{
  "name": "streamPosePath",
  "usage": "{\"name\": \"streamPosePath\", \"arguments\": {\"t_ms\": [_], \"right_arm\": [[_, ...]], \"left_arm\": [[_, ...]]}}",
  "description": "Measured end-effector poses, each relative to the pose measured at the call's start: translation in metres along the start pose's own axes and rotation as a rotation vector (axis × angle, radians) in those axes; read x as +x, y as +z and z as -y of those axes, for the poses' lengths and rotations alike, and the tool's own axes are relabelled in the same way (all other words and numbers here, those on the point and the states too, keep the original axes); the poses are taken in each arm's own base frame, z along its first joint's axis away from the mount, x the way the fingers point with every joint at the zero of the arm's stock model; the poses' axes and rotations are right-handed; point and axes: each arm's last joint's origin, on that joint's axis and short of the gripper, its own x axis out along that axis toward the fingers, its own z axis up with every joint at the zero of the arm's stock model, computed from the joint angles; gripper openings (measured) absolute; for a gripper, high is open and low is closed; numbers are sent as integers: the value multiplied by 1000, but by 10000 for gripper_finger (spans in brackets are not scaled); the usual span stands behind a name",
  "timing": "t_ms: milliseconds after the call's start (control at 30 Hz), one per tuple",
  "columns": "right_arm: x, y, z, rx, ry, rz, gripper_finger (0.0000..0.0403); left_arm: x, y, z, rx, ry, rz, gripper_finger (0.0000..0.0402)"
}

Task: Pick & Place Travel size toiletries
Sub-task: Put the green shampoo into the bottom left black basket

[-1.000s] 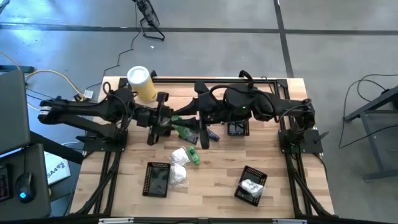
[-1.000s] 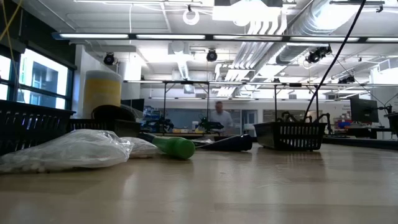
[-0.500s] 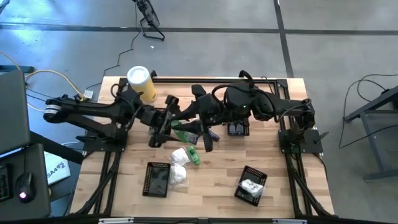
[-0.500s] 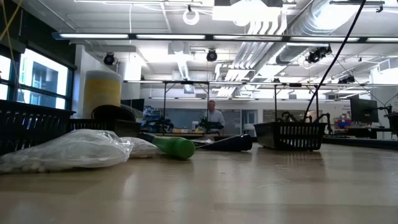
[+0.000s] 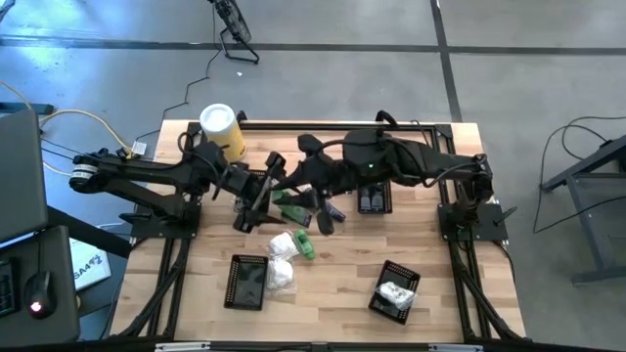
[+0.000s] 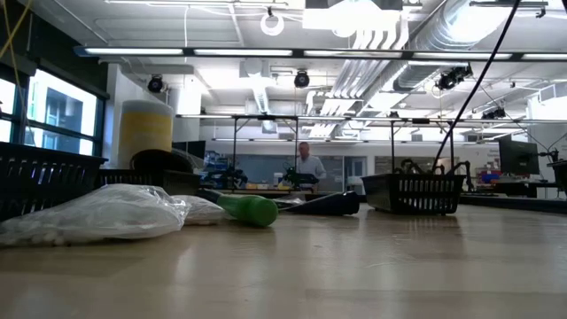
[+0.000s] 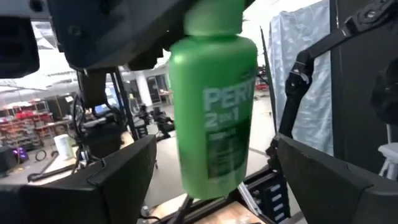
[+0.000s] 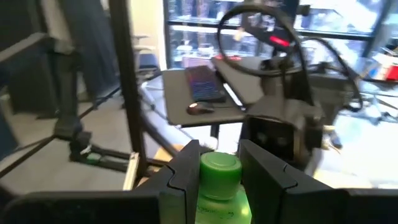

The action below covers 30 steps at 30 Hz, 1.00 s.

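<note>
A small green bottle (image 7: 214, 106) hangs in the air over the table's middle, its cap end in my shut right gripper (image 8: 219, 163), which reaches in from the right (image 5: 305, 198). My left gripper (image 7: 214, 183) stands open, with one finger on either side of the bottle's body and a gap on both sides. In the high view it is at the left of the bottle (image 5: 262, 188). On the table lie another green bottle (image 5: 305, 247), white packets (image 5: 283, 244) and a dark blue tube (image 5: 335, 211). My right gripper pinches the green bottle at its cap end (image 8: 219, 180) between its two fingers (image 8: 186, 171), one on each side of the cap. It comes roughly level from the table's right. The bottle is lifted clear of the table, its body reaching between the left gripper's open fingers.
Black mesh baskets stand at the near left (image 5: 246, 283), the near right (image 5: 394, 290) with a white packet inside, and the far middle (image 5: 375, 201). A tall yellow canister (image 5: 223, 130) stands at the far left. The low view shows a clear packet (image 6: 97, 214) and a person far off.
My left gripper has opened and let go of the green bottle, rolling a little as it did. The bottle stays in the air in my right gripper, which has barely moved.
</note>
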Motion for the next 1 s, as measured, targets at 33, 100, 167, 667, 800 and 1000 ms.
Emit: {"name": "streamPosePath", "arguments": {"t_ms": [33,100,167,667,800,1000], "right_arm": [[1,-1,1,-5,17,-5,91],[2,-4,3,-14,46,-17,91],[2,-5,5,-21,72,-18,91],[2,-9,1,-60,-196,-83,91],[1,-11,4,-3,-207,-102,91],[1,-14,6,20,-214,-130,91]], "left_arm": [[0,-1,0,-3,-1,-6,330],[0,-1,0,-12,-5,-12,330],[0,-1,0,-35,-5,-14,330],[5,-16,-7,-52,211,-98,330],[6,-17,-8,-20,213,-91,330],[9,-21,-9,-21,210,-103,330]]}}
